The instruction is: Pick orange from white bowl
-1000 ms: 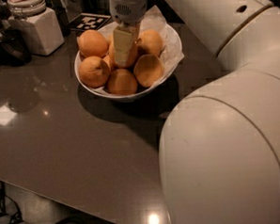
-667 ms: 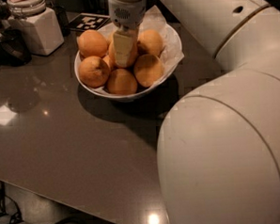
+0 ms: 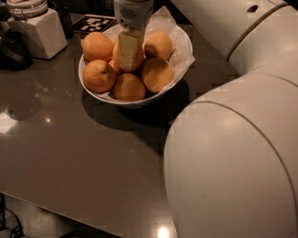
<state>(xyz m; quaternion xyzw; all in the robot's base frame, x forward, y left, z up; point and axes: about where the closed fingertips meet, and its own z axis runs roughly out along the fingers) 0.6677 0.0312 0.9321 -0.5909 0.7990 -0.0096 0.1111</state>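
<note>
Oranges heaped in white bowl (image 3: pixel 136 102) | pincer (image 3: pixel 128 62) over middle orange (image 3: pixel 115 56) | grip: cannot tell

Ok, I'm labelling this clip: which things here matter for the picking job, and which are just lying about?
For the job:
pincer, down among the fruit in the bowl
middle orange beneath it
white bowl with paper lining

Lying about:
white jar
black-and-white marker tag

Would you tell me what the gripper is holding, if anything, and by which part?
It cannot be told. The gripper is down in the bowl, against the middle orange, but no hold shows.
</note>
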